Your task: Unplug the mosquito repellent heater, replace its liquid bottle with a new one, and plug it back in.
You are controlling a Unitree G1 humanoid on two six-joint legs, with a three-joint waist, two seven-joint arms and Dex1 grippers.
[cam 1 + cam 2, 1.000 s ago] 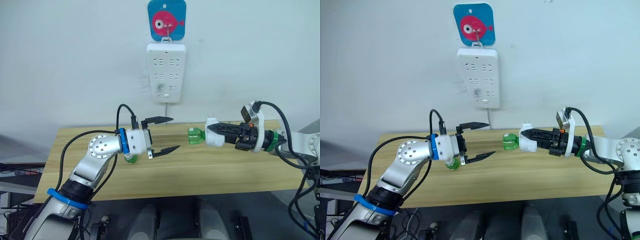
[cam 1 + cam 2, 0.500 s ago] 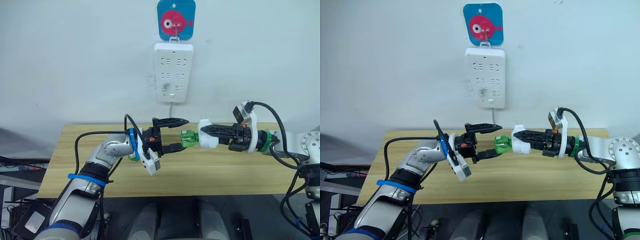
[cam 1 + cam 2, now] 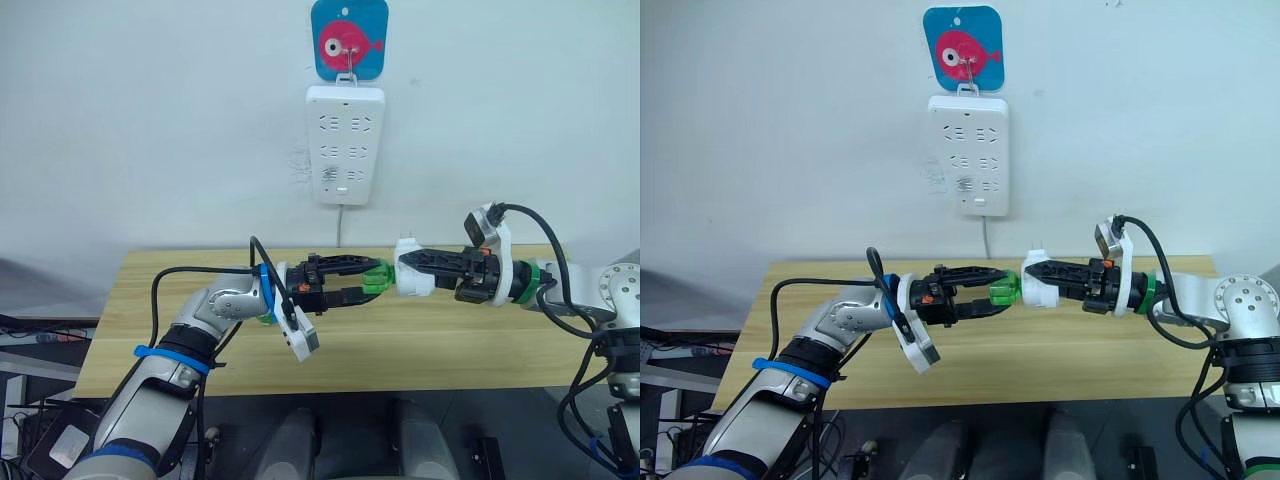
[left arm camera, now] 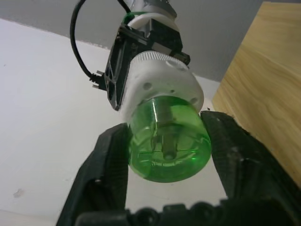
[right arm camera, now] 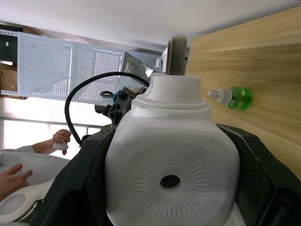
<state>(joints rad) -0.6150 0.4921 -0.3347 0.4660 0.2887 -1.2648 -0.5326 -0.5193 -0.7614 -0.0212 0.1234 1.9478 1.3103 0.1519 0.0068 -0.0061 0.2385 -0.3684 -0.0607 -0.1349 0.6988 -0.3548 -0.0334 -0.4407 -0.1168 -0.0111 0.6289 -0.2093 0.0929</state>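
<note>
Right end effector (image 3: 412,272) clamped on mosquito repellent heater (image 3: 408,281), left end effector (image 3: 378,279) closed around its green bottle (image 4: 169,143) (above table (image 3: 450,340))

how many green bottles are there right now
2. One green bottle is screwed into the white heater held by the right pincer, with the left pincer closed around it. A spare bottle stands on the wooden table. Others may be hidden.
</note>
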